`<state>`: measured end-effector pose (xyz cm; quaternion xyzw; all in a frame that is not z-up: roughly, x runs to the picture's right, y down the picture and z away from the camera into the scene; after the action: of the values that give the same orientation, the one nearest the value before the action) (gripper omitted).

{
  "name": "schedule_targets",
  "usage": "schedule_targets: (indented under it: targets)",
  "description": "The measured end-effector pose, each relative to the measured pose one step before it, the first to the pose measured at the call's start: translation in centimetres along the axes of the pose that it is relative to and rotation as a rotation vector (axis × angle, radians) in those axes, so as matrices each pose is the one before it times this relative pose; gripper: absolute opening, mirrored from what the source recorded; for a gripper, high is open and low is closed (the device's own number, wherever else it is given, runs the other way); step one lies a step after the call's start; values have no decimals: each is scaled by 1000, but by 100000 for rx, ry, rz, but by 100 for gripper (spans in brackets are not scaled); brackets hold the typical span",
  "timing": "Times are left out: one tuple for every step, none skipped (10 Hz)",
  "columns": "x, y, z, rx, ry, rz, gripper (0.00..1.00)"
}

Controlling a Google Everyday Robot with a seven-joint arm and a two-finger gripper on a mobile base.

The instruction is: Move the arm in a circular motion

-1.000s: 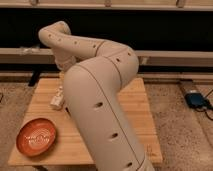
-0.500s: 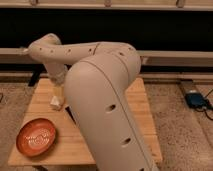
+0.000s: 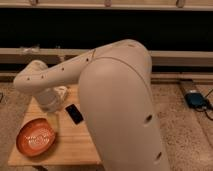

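The cream-white arm [image 3: 117, 95] of thick rounded segments with small dark holes fills the middle of the camera view. Its upper segment reaches left to a bend [image 3: 31, 80] above the wooden table [image 3: 75, 145]. From that bend the wrist drops toward the table's left part. My gripper [image 3: 52, 111] hangs there, well above the table and beside the orange bowl [image 3: 36, 137]; the arm hides most of it.
A small flat black object [image 3: 74, 114] lies on the table right of the gripper. A white item [image 3: 62, 92] sits at the table's back edge. A blue device [image 3: 196, 99] lies on the carpet at right. A long ledge [image 3: 180, 56] runs behind.
The arm's bend has swung lower and further left, and the big segment now looms larger in view. The black object on the table has come into sight.
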<state>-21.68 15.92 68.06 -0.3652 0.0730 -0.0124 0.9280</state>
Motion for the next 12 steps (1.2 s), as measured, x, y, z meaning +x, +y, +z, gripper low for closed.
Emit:
schedule_targets:
  targets:
    - [793, 2451, 769, -28, 383, -3364, 80]
    - [1703, 3325, 1108, -566, 124, -3617, 80]
    - [1530, 2079, 785, -654, -387, -1226, 80]
    - [1420, 1421, 547, -586, -668, 185, 80]
    - [2387, 1613, 769, -895, -1256, 1348, 80]
    - [2278, 814, 544, -709, -1040, 1852, 80]
    - [1957, 300, 278, -205, -1289, 2333, 80]
    - [2275, -199, 104, -104, -1531, 3405, 80]
    - [2806, -1591, -181, 196, -2483, 5486, 80]
    - [1304, -1523, -215, 260, -1612, 3365, 80]
    - [1522, -2040, -410, 344, -1489, 4101, 80]
    - [1799, -2790, -717, 452, -1861, 5406, 80]
